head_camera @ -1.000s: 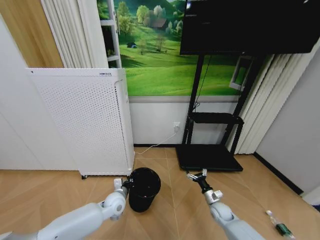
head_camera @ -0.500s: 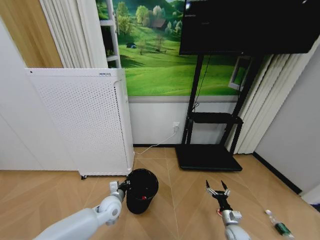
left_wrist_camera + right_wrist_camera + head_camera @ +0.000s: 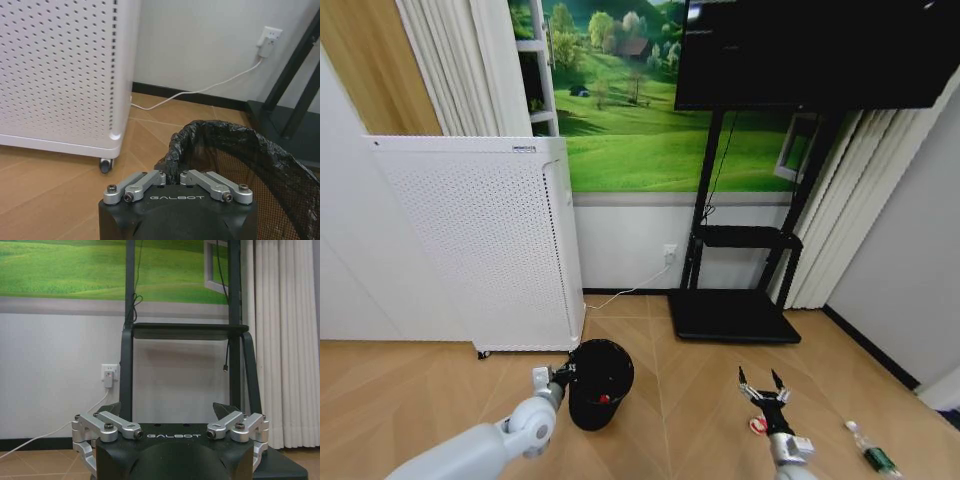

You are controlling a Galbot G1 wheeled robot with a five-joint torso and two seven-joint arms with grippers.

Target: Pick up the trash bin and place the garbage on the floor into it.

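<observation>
Left gripper (image 3: 172, 176) is clamped on the liner-wrapped rim of the trash bin (image 3: 599, 382), which sits beside the white perforated cabinet (image 3: 480, 240). Right gripper (image 3: 764, 388) hangs spread wide and empty near a red wrapper (image 3: 757, 426) on the floor (image 3: 690, 400). I'd tilt it down and bring it over the wrapper before pinching.

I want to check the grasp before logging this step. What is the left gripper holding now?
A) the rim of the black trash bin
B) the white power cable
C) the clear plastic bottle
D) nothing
A: in the left wrist view the left gripper is closed on the liner-covered rim of the trash bin.
</observation>
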